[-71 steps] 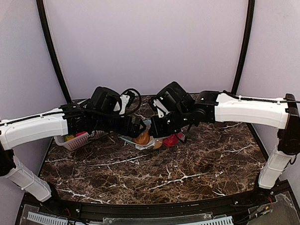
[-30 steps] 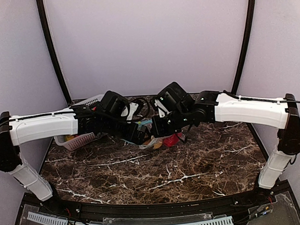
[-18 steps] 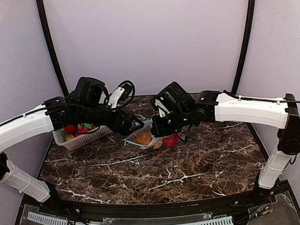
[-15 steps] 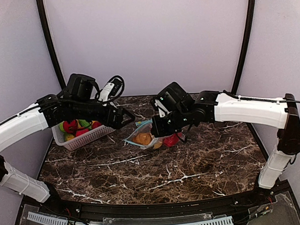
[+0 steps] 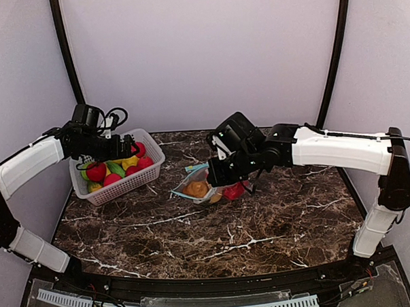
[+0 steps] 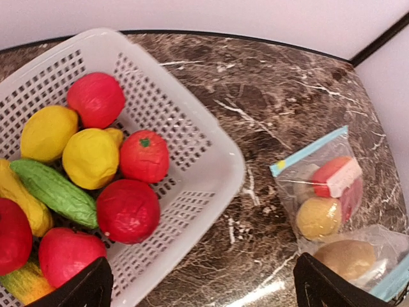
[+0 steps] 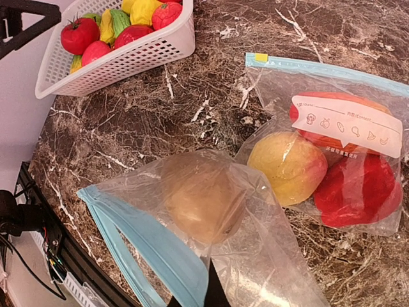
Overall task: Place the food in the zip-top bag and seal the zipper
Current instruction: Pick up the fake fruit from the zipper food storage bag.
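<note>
A clear zip-top bag (image 7: 281,256) with a blue zipper strip lies open on the marble, and a brown food piece (image 7: 201,198) sits inside it. My right gripper (image 7: 211,291) is shut on the bag's mouth edge; from above it (image 5: 211,179) is at the bag (image 5: 193,190). Red, yellow and green food (image 6: 144,155) fills the white basket (image 6: 217,147). My left gripper (image 6: 204,294) hovers open and empty above the basket's near corner, and in the top view it (image 5: 131,146) is over the basket (image 5: 154,154).
A second bag (image 7: 332,160), with a white label, lies right behind the first and holds a yellow-red fruit and red pieces. The basket (image 7: 147,51) stands at the table's left rear. Dark marble lies bare in front of both.
My left arm has swung away from the bags, back to the left, and now hangs over the basket. The right gripper has kept its hold on the bag.
</note>
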